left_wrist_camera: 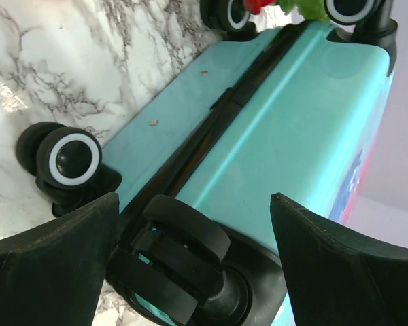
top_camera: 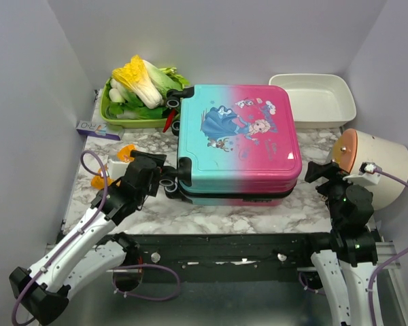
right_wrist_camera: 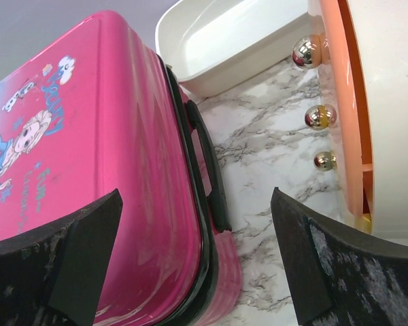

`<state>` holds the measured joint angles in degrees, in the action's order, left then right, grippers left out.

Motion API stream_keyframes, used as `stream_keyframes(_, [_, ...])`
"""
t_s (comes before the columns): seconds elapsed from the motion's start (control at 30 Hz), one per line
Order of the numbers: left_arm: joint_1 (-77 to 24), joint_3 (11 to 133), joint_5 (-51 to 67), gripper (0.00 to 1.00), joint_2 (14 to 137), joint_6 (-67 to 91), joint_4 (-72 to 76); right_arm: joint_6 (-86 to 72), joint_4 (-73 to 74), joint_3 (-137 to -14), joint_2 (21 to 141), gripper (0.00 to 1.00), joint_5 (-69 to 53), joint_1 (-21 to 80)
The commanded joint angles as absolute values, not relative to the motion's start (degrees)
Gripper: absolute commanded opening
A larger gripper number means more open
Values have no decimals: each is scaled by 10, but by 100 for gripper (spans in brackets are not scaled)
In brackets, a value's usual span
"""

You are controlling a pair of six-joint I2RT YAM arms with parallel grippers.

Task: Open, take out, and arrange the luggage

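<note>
Top external, luggage [top_camera: 239, 139], greens [top_camera: 141, 88] and tray [top_camera: 313, 96] behind

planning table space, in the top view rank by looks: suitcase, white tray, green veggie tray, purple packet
1. luggage, clearly largest.
2. white tray and green tray look about alike, the green one partly covered, so unranked.
3. purple packet, smallest.

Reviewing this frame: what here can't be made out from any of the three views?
- Contents of the luggage: the shell is closed, so the lid hides them in every view.
- orange objects left of it: top view, partly behind the left arm, too small to identify.
- small box by the green tray: top view, print too small to read.
- white-and-orange round item: cut off by the right wrist view's edge; what it is stays unclear.
</note>
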<state>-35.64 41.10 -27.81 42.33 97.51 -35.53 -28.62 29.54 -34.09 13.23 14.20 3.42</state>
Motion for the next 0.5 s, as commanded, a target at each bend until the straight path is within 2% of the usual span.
stream_keyframes(0.0, [-359, 439, -274, 96, 435, 1044, -406, -283, 280, -334, 138, 100, 135, 37])
stream_keyframes(0.1, [-361, 430, -260, 93, 444, 1037, -359, -282, 280, -333, 138, 100, 137, 38])
stream_keyframes(0.4, [-386, 472, -238, 91, 506, 1036, -397, -286, 280, -331, 128, 100, 151, 38])
stream_keyframes(0.47, [-388, 468, -240, 84, 511, 1044, -401, -286, 280, -330, 126, 100, 150, 37])
